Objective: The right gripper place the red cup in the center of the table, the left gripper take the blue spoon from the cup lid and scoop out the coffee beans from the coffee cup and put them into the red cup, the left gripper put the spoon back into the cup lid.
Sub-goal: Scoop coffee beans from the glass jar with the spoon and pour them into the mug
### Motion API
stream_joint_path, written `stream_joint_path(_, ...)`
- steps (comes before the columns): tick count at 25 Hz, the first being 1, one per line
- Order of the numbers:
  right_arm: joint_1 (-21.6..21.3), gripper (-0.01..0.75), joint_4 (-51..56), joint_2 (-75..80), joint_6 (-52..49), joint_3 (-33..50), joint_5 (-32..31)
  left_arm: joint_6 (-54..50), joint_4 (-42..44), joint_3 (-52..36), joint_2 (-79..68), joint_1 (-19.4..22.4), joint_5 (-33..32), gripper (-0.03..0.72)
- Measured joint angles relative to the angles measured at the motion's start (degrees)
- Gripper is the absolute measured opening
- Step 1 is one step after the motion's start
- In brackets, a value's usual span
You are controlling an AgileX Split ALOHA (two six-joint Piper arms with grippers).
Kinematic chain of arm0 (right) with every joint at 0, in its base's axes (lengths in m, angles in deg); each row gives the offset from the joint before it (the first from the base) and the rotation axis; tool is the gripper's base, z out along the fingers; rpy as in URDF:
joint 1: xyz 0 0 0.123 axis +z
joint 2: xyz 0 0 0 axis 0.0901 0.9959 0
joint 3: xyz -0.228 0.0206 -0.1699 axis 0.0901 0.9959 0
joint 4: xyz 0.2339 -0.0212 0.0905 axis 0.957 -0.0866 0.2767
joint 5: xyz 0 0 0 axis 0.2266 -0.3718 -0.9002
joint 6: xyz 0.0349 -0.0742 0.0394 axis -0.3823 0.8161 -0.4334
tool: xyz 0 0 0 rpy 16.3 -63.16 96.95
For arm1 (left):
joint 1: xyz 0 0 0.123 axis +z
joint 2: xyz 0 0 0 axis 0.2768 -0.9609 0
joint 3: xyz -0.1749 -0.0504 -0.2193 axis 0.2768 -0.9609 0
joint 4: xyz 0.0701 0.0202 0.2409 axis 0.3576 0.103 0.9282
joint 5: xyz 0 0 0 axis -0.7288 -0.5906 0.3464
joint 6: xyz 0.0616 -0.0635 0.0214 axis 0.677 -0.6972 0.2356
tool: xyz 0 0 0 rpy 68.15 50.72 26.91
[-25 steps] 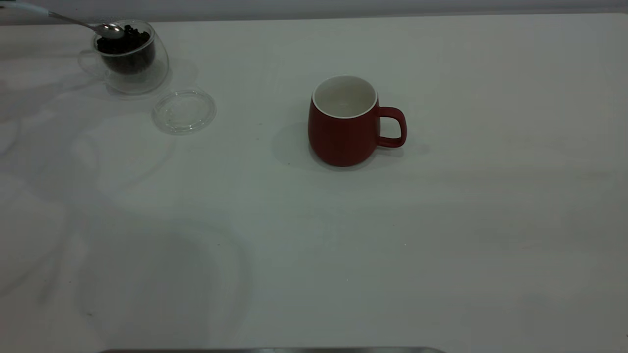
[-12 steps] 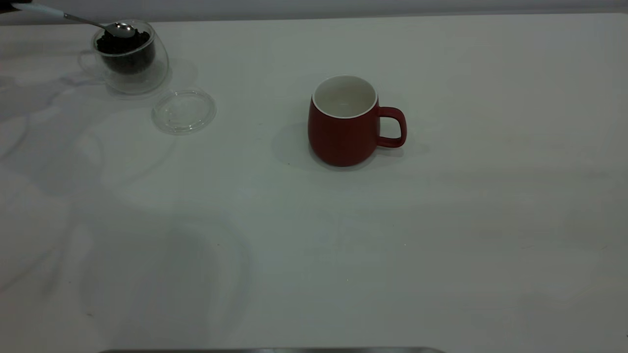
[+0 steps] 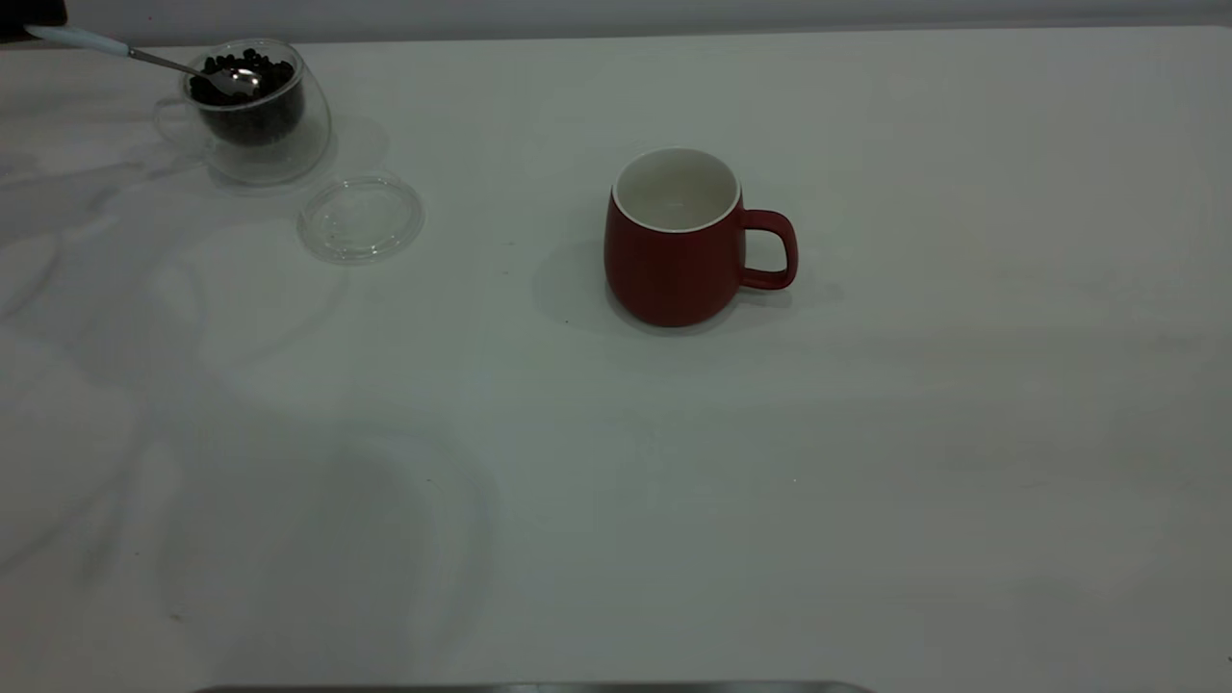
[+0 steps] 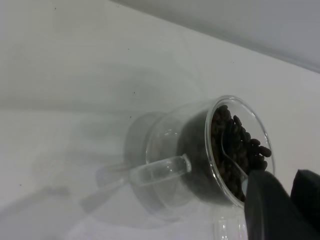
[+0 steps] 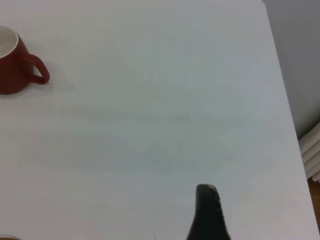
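Note:
The red cup [image 3: 674, 255] stands upright in the middle of the table [image 3: 866, 433], its white inside bare and its handle pointing right. At the far left, the clear coffee cup [image 3: 255, 130] holds a heap of coffee beans [image 3: 265, 72]. My left gripper [image 4: 285, 195] sits just outside the cup's rim, shut on the blue spoon's [image 3: 82, 39] pale handle. The spoon's metal bowl [image 3: 236, 82] rests in the beans. The cup lid [image 3: 361, 219] lies flat and bare beside the coffee cup. My right gripper [image 5: 208, 210] hangs over the table's right side, far from the red cup [image 5: 12, 65].
The table's right edge [image 5: 280, 85] runs close to the right gripper, with a white ribbed object [image 5: 312, 155] beyond it. A grey strip [image 3: 529, 687] lies along the near edge of the table.
The spoon's bowl moved right over the coffee cup's rim, then dropped down into the beans. The red cup and the lid have not moved.

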Motion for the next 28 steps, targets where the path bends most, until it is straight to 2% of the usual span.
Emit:
stream_joint_path(16,0.00,0.590,0.00,0.00,0.01,0.00,0.00,-12.46,2.48,0.00,0.00,0.51,-1.65,0.119)
stream_joint_path(28,0.00,0.590,0.00,0.00,0.01,0.00,0.00,-15.03,0.81,0.00,0.00,3.01,-4.06,0.119)
